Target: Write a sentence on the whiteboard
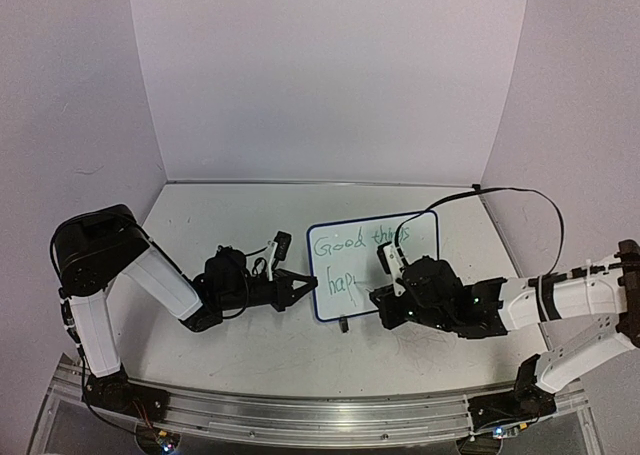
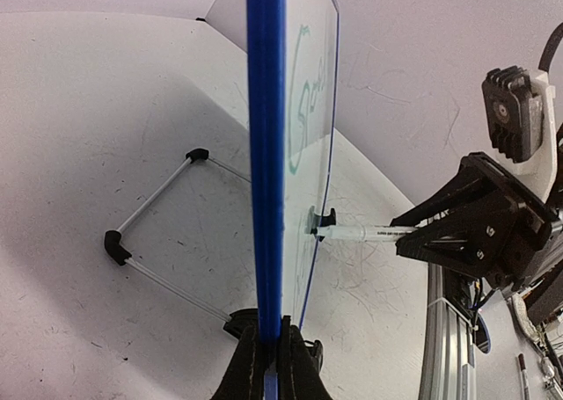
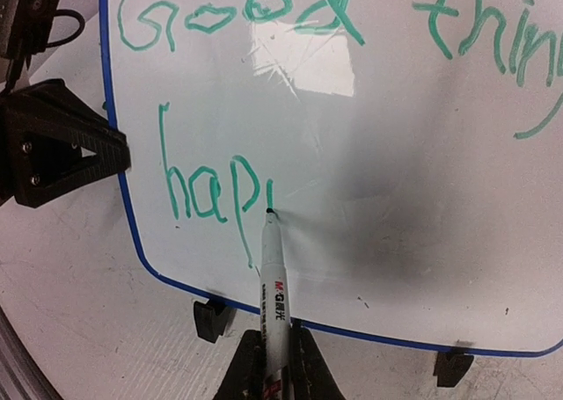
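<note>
Now | right gripper [image 3: 268,365] clamps marker [image 3: 273,277], tip at 12 o'clock touching whiteboard [image 3: 396,198] | sentence [image 3: 202,185] stops at "hap", blank space at 3 o'clock | left gripper [image 2: 268,356] pinches whiteboard edge.

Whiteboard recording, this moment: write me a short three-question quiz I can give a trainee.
1. True or false: the left gripper is clamped on the edge of the whiteboard.
2. The second line of the green sentence currently reads: A "hap" plus one stroke; B "happening."; C nothing.
3. What does the right gripper press against the board?
Key: 1 true; 2 A; 3 a marker, its tip touching the board.
</note>
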